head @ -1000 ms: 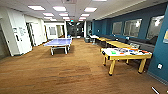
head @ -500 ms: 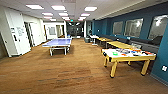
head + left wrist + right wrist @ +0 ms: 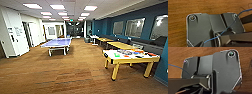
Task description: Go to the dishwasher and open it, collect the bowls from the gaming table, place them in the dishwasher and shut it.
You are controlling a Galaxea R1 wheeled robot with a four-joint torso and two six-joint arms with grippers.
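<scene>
I see the gaming table [image 3: 130,57] on yellow legs, right of the blue ping-pong table [image 3: 58,43], with small bright items I can't identify on its white top. Both wrist views face brown wood floor; I cannot tell either gripper's finger state.

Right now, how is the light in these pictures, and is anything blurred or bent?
Head view: bright ceiling panels glare, the far hall blurs, straight lines bend toward the edges, and the white-topped table stays readable. Left wrist view: even light on the wood floor, soft focus. Right wrist view: the same, with a pale shine on the floor.
</scene>
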